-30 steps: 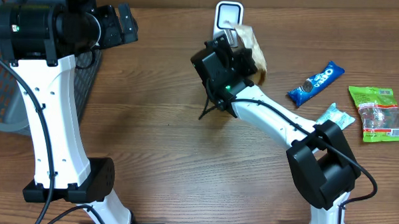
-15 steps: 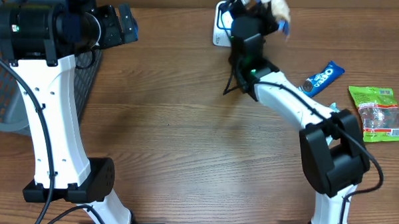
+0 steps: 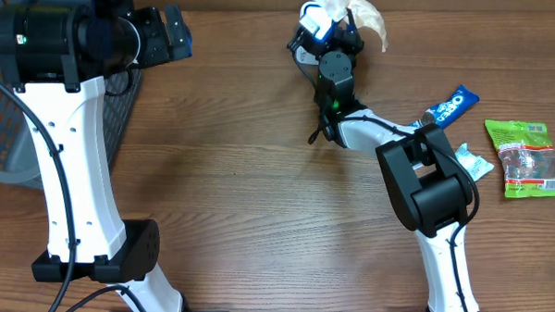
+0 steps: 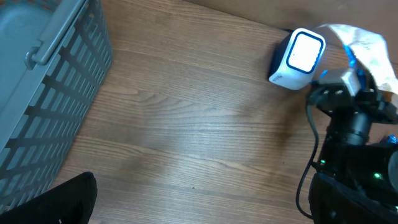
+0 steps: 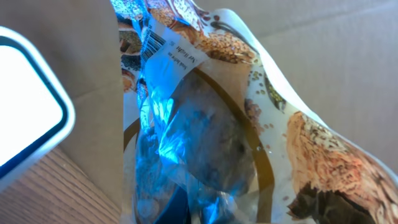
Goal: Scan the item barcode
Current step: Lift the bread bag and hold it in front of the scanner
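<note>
Holding a tan snack packet [image 3: 357,9] beside the white scanner [image 4: 297,57], right gripper [image 3: 336,30] clamped on it (barcode label visible); left gripper [image 3: 175,34] spread wide, empty.

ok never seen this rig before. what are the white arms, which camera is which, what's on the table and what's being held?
Two white robot arms stand at a wooden table, each ending in a two-finger gripper. One picture looks straight down from above; the other two come from small cameras on each arm's wrist.

The right gripper, jaws shut, holds a crinkly snack bag up beside the white barcode scanner at the table's far edge. Its wrist view shows the bag close up, barcode label near the top and the scanner's lit window to the left.

The left gripper is open and holds nothing, up by a grey basket.

To the right lie a blue cookie pack, a green candy bag and a small pale packet.
</note>
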